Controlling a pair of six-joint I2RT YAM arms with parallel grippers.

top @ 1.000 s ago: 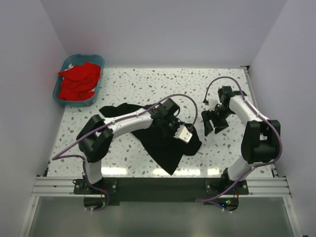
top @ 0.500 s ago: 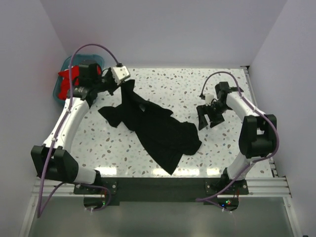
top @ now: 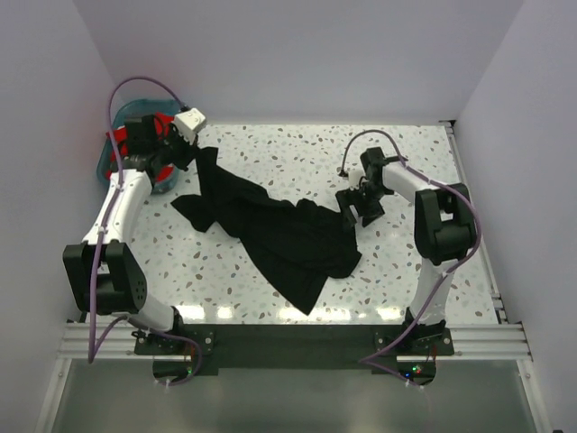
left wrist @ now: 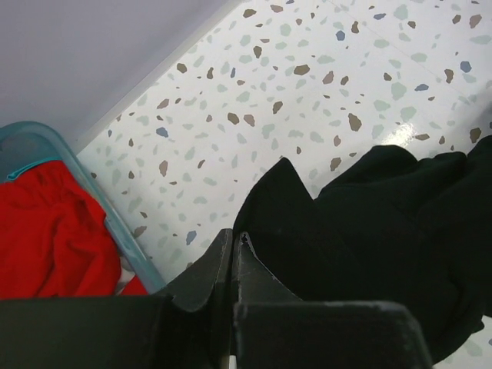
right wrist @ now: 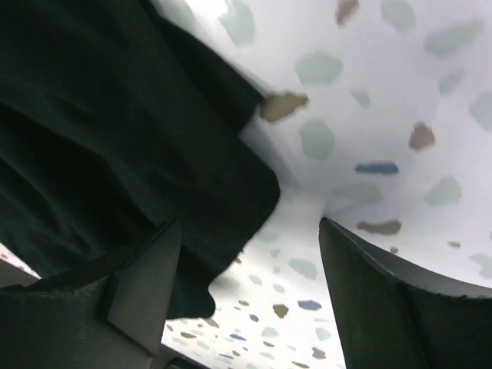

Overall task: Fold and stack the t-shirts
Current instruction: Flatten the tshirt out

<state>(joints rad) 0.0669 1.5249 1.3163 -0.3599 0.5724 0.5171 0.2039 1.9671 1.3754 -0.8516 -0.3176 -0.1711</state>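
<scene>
Our left gripper [left wrist: 234,240] clamps the black t-shirt [top: 279,230] near the teal basket [top: 100,170] for spreading, while our right gripper [right wrist: 246,254] gapes wide.

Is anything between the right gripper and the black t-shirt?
Nothing visible stands between them. The right gripper sits at the right edge of the black t-shirt. In the wrist view the cloth's edge already lies partly between its open jaws, with only bare table beyond.
</scene>
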